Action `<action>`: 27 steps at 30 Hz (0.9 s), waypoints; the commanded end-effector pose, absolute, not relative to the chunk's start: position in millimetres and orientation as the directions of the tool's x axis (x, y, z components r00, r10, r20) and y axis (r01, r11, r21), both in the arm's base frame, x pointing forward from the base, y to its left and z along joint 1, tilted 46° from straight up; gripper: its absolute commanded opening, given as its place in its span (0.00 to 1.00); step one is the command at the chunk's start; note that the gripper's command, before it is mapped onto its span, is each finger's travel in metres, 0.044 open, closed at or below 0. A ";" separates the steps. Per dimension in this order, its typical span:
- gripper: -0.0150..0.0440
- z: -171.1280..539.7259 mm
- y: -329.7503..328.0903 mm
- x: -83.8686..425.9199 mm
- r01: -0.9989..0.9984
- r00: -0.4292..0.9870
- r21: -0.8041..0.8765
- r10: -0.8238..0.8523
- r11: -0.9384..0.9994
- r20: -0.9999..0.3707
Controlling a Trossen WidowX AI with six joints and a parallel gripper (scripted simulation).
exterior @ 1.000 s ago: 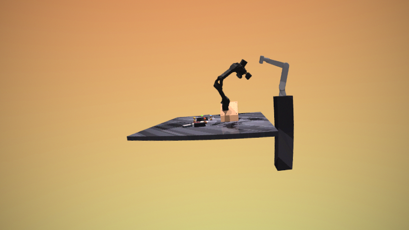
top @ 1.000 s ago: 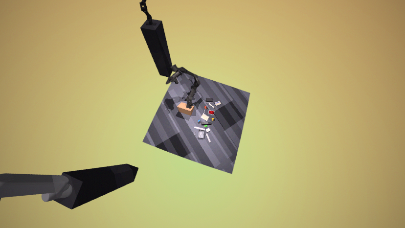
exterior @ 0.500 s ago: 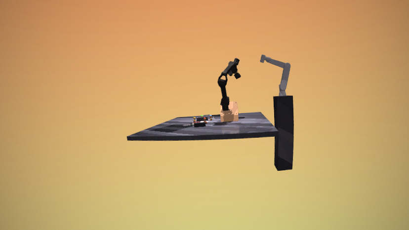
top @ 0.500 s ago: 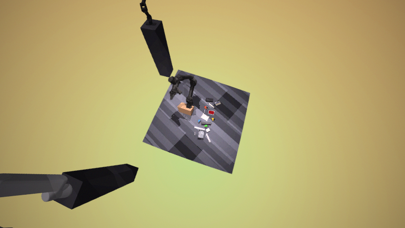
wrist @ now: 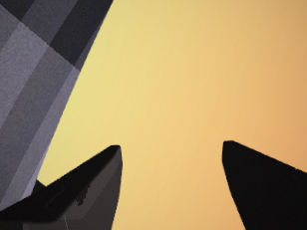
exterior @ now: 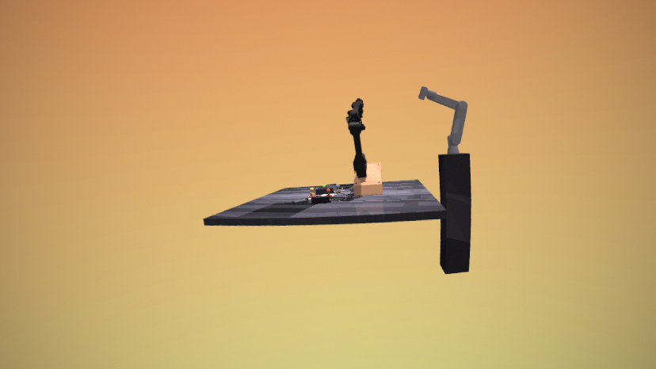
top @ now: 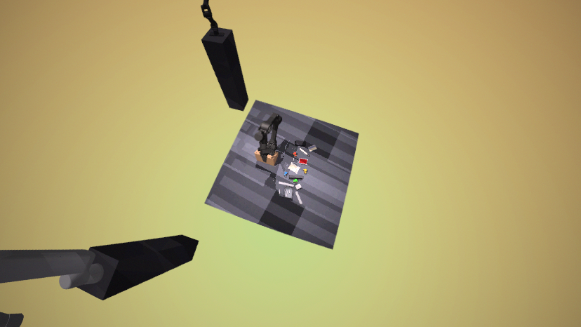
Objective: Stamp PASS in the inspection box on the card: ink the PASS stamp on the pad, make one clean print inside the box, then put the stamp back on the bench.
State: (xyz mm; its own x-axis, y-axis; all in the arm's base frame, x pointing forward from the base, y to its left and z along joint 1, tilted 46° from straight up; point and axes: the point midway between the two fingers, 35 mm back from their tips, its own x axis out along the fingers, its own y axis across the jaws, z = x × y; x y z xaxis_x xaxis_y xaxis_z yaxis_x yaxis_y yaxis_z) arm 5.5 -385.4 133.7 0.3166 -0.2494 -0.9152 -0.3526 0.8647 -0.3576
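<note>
A red ink pad [top: 302, 161] lies near the middle of the bench [top: 321, 219] [exterior: 275, 215]. A pale card [top: 293, 167] lies beside it; its box and any print are too small to tell. Small stamp-like pieces stand around them: orange-red [top: 295, 154] [exterior: 328, 190], yellow [top: 305, 170] [exterior: 311, 189], blue [top: 285, 173] and green [top: 295, 180]. Which one is the PASS stamp cannot be told. My gripper [wrist: 172, 153] is partly open and empty, raised high above the bench near the arm's base. The wrist view shows only background between the fingertips, with the bench edge at left.
The arm stands at an orange-brown block [top: 266, 157] [exterior: 368, 188]. A dark bar [top: 296, 177] lies by the green piece. A grey tray [top: 288, 192] and white strips lie beyond it. A black box [top: 299, 142] lies on the other side. A dark pillar [top: 225, 69] [exterior: 455, 215] stands beside the bench.
</note>
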 end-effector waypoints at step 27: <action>0.62 -93.1 -146.7 302.8 0.000 0.120 0.682 0.677 0.732 -0.726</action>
